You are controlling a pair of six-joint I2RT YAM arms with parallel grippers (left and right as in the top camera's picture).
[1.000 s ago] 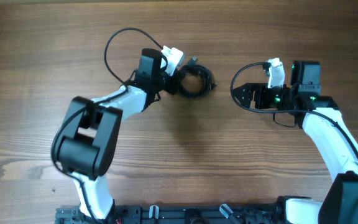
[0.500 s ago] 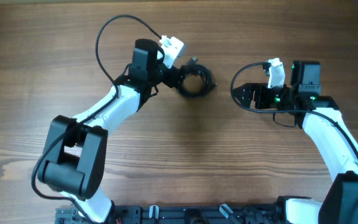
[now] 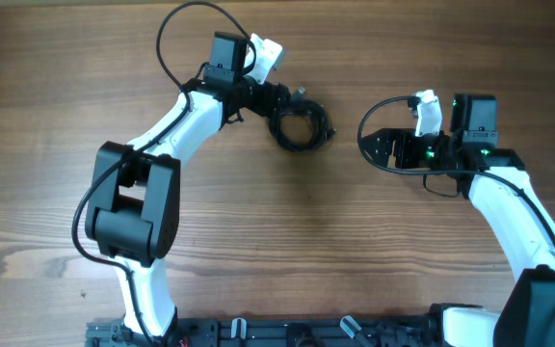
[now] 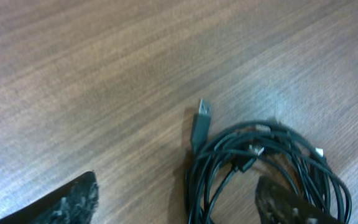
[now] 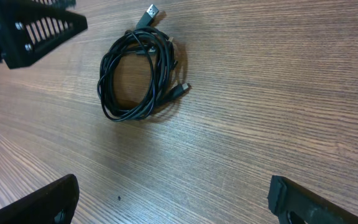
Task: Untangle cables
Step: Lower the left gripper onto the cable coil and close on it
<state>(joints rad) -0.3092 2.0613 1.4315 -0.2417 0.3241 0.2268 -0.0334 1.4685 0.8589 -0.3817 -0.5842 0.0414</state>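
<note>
The cables [image 3: 297, 145] are one small black coiled bundle on the wooden table, just right of centre at the back. My left gripper [image 3: 277, 102] is open at the bundle's upper left edge. In the left wrist view the cables [image 4: 204, 168] lie between its two fingers [image 4: 179, 196], with one finger above the coil, and a USB plug [image 4: 202, 115] sticks out toward the far side. My right gripper [image 3: 381, 149] is open and empty, well to the right of the bundle. In its view [image 5: 173, 196] the cables [image 5: 129, 114] lie far ahead on the left.
The wooden table [image 3: 287, 241] carries nothing else. The arms' own thicker black wires loop above the left wrist [image 3: 176, 29] and beside the right gripper [image 3: 366, 120]. The left gripper's body [image 5: 30, 31] shows at the top left of the right wrist view.
The left arm has swung, its wrist moving up toward the far edge and its gripper turning to point down-right at the bundle. The bundle has barely shifted. The right arm has not moved.
</note>
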